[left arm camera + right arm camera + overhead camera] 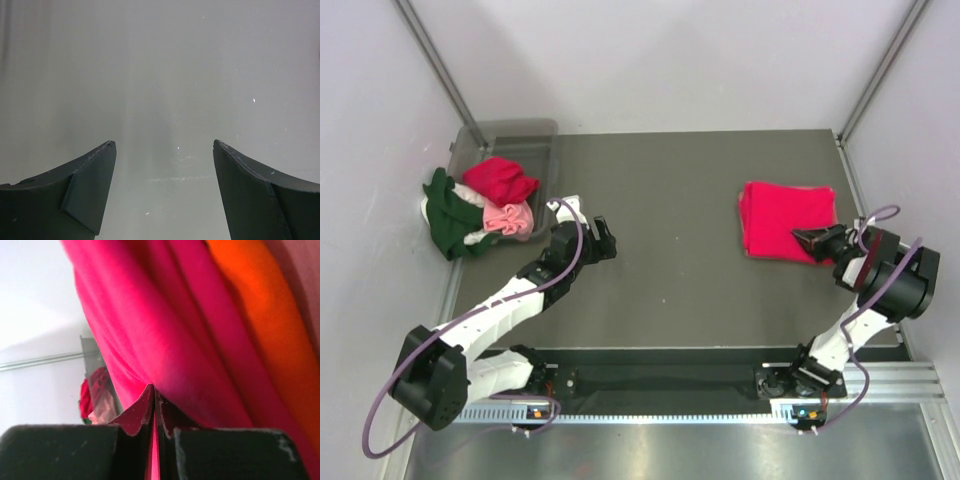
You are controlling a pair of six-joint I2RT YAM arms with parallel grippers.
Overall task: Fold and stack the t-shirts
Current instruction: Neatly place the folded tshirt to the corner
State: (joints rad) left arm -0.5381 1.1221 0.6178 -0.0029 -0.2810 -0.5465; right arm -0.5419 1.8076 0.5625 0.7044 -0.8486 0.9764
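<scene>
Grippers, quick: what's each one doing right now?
Left gripper: open, holding nothing.
Right gripper: shut, pinching a bit of the folded crimson t-shirt.

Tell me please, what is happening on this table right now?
The right gripper is shut on the edge of a folded red shirt at the right of the table. The left gripper is open and empty over bare table near the bin, where more shirts lie in a heap, not yet folded.
</scene>
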